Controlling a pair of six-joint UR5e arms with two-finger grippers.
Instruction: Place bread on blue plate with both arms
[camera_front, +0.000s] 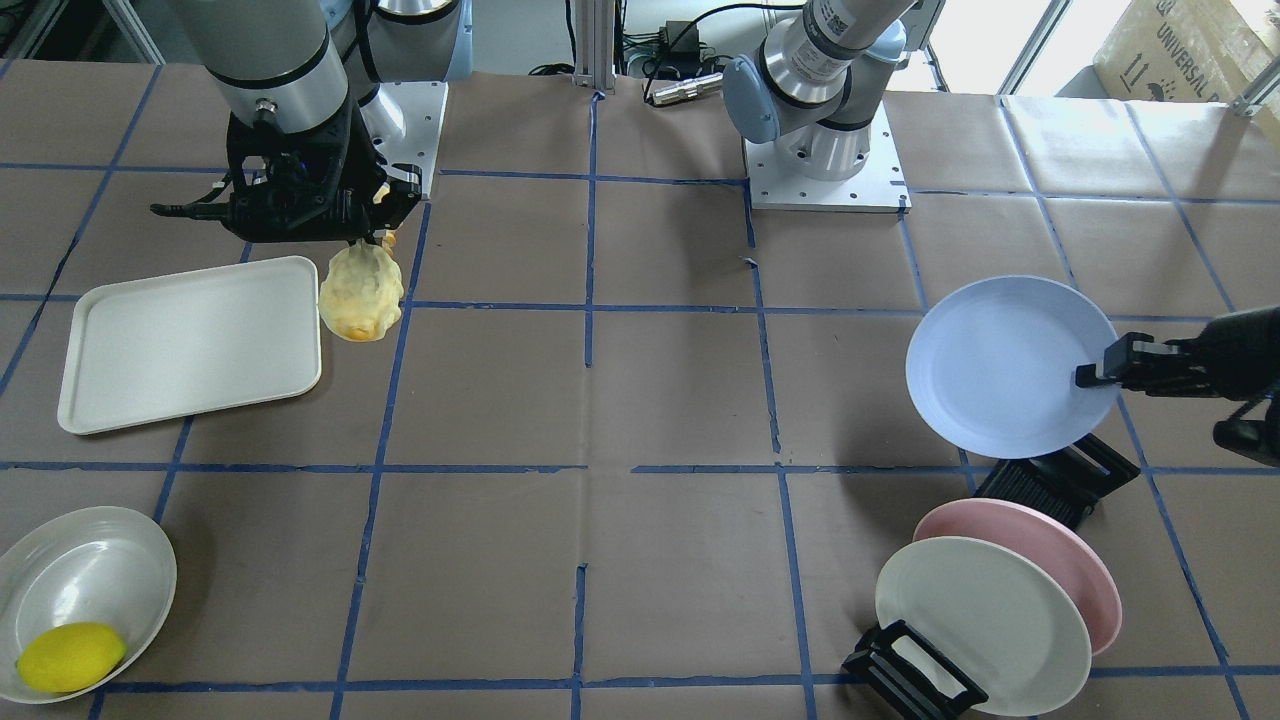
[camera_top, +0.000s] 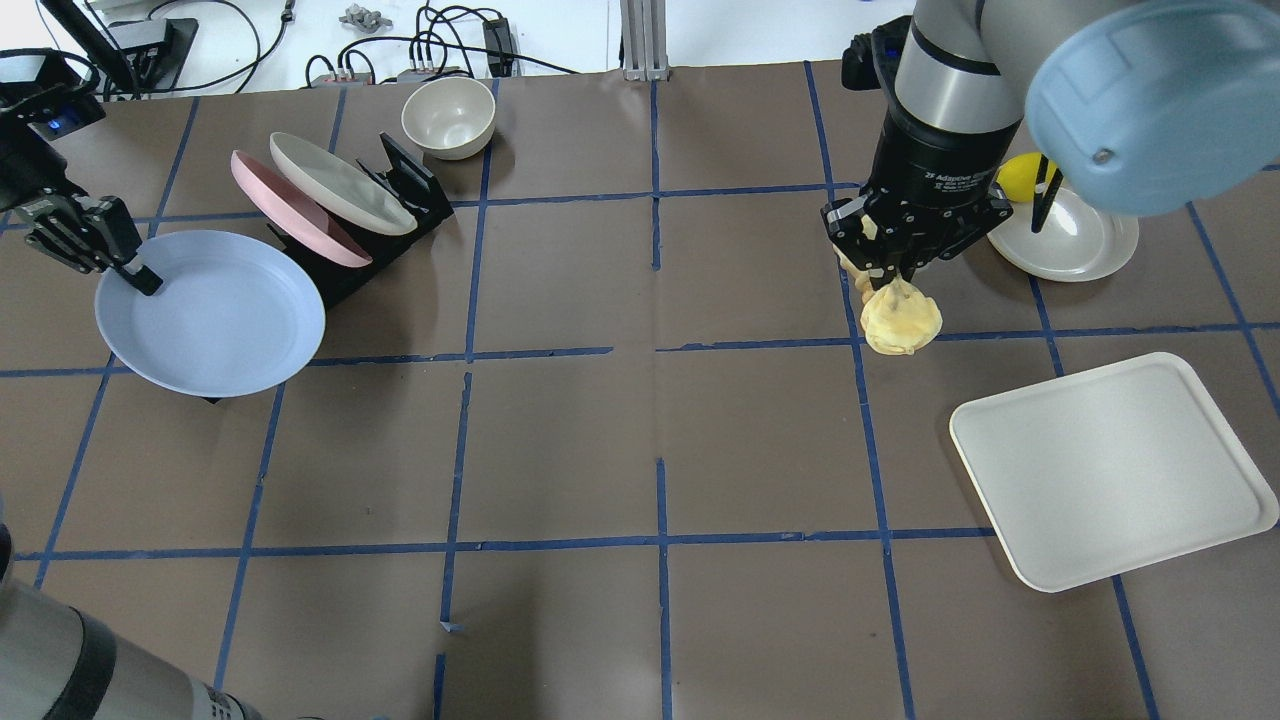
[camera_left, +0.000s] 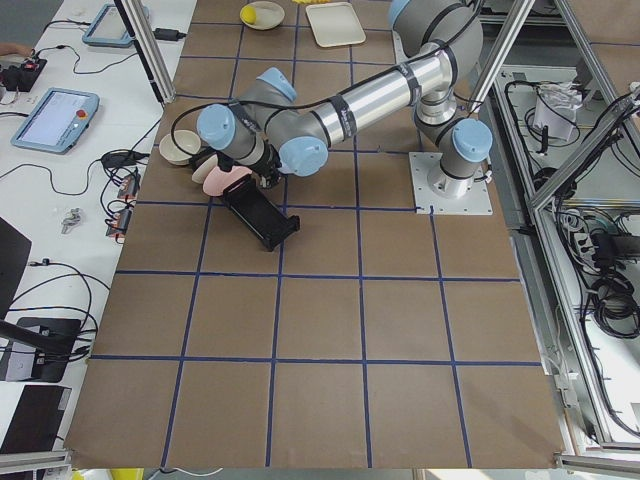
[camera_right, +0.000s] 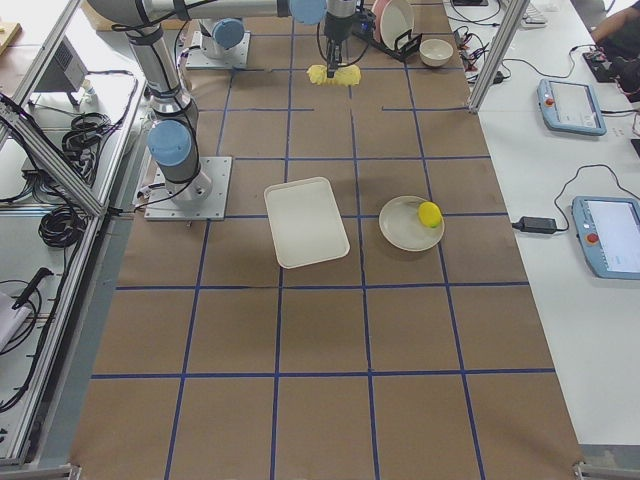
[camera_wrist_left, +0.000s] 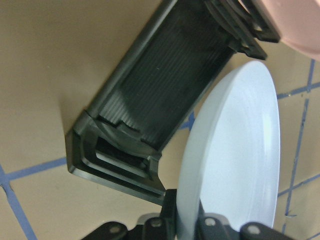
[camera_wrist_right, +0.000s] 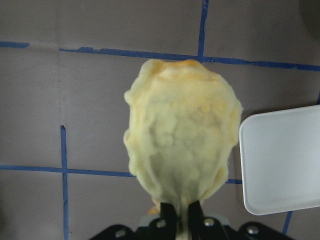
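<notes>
**Bread and plate held at opposite ends of the table**

On the overhead view's left, the left gripper (camera_top: 141, 279) pinches the rim of the blue plate (camera_top: 215, 315). The plate carries nothing and seems lifted just off the near end of the black rack (camera_top: 405, 185), though its height is hard to judge. The rack holds the pink plate (camera_top: 285, 210) and the cream plate (camera_top: 340, 185) leaning on edge. Beyond it stands a bowl (camera_top: 448, 117).

Well apart to the right, the right gripper (camera_top: 900, 272) clamps one end of the bread (camera_top: 902, 320). The bread hangs long axis vertical above the table. It must travel left to reach the plate. Further right, a white dish (camera_top: 1085, 245) holds the lemon (camera_top: 1018, 175), and nothing lies on the tray (camera_top: 1110, 470).
</notes>
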